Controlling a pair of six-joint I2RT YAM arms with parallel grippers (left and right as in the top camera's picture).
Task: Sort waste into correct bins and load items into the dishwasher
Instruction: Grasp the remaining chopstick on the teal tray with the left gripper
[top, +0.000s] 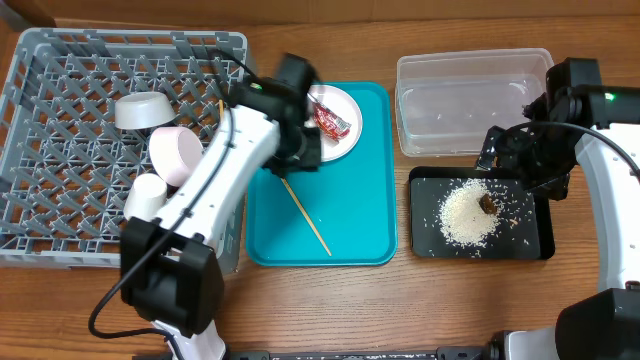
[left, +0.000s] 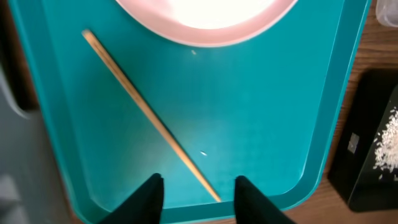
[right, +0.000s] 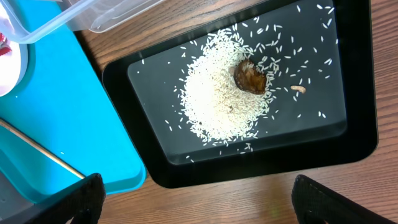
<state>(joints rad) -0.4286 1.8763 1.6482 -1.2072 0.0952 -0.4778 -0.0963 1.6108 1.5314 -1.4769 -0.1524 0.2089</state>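
Observation:
My left gripper (left: 199, 190) hangs open over the teal tray (left: 261, 124), and nothing is held. One wooden chopstick (left: 149, 115) lies on the tray, its near end below the gap between the fingers. The white plate (top: 340, 105) carries a crumpled red wrapper (top: 332, 122). In the grey dish rack (top: 60, 90) sit a white bowl (top: 140, 110), a pink bowl (top: 175, 152) and a white cup (top: 148, 195). My right gripper (right: 199, 202) is wide open above the black tray (right: 354, 74). That tray holds rice (right: 217, 99) and a brown lump (right: 250, 78).
A clear plastic tub (top: 470, 100) stands behind the black tray (top: 430, 215). The teal tray (top: 370, 220) lies between the rack and the two bins. My left arm (top: 215, 180) crosses the rack's right edge. Bare wooden table (top: 400, 310) runs along the front.

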